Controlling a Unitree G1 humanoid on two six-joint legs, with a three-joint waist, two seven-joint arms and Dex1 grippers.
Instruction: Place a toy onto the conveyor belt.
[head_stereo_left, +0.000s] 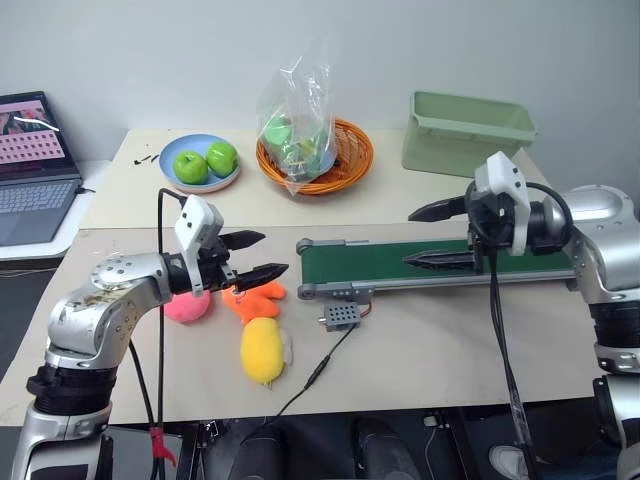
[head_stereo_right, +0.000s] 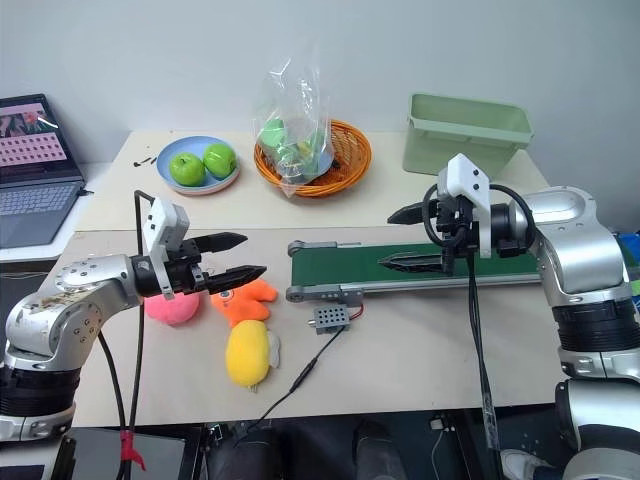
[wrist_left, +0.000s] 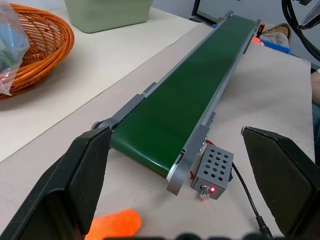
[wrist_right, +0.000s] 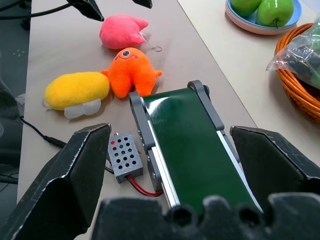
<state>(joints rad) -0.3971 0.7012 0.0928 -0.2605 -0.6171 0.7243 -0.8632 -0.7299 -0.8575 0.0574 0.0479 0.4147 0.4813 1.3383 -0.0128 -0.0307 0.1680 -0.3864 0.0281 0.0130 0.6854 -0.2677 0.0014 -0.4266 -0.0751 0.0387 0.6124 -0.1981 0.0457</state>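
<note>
Work surface: a pale beige table (head_stereo_left: 420, 350) made of two tops butted together, the seam running from 9 to 3 o'clock across its middle. Rear wall: plain and off-white (head_stereo_left: 200, 50), evenly lit with no hard shadows. At 10 o'clock, an open laptop (head_stereo_left: 30, 170) with a lit screen rests on a separate lower white surface beside the table. Toward 12 o'clock stand a blue plate (head_stereo_left: 200, 180) of green apples, an orange woven basket (head_stereo_left: 350, 160) holding a clear plastic bag, and at 1 o'clock a pale green bin (head_stereo_left: 465, 135). The floor at 6 o'clock is dark.
</note>
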